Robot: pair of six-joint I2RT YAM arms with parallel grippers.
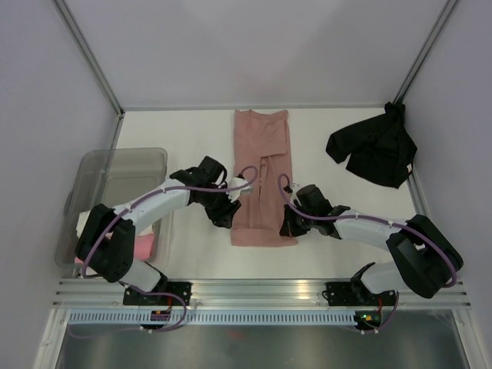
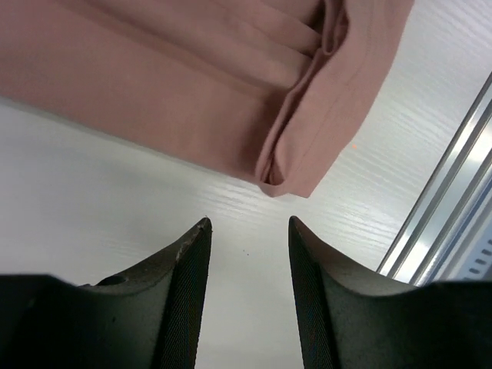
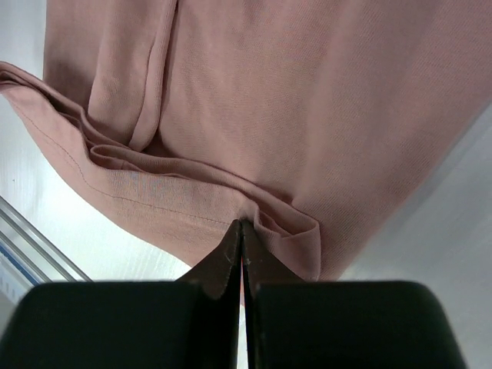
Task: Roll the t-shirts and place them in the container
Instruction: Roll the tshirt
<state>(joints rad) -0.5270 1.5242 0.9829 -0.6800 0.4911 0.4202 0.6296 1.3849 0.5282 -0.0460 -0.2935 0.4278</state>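
Status check: we judge the task partly done. The salmon-pink t-shirt (image 1: 263, 173) lies in the middle of the counter (image 1: 184, 138), folded lengthwise into a narrow strip that runs from the far edge toward the arm bases. Its near hem sits between the two wrists. The strip lies flat except at its near end, which is turned back over itself in a band, so we take the folding as done and the rolling as not yet begun. The right fingers (image 3: 242, 227) are pressed together with no gap at the tips. The doubled hem at the near right corner appears pinched in them, and a sliver of pink shows in the seam between them, so we read this as a grip on the cloth. The left fingers (image 2: 246, 223) stand open with nothing between them, just short of the near left corner of the same hem, bare counter under the gap. The black t-shirt (image 1: 374, 150) sits crumpled at the far right, well apart from the strip, neither flattened nor folded. In the translucent grey bin (image 1: 115, 165) at the left we see a bright pink roll (image 1: 143, 246) near the front wall; the left arm hides much of the rest. Left to do, as we judge it: take the left corner, roll the strip from the near hem, then do the whole of the black one.
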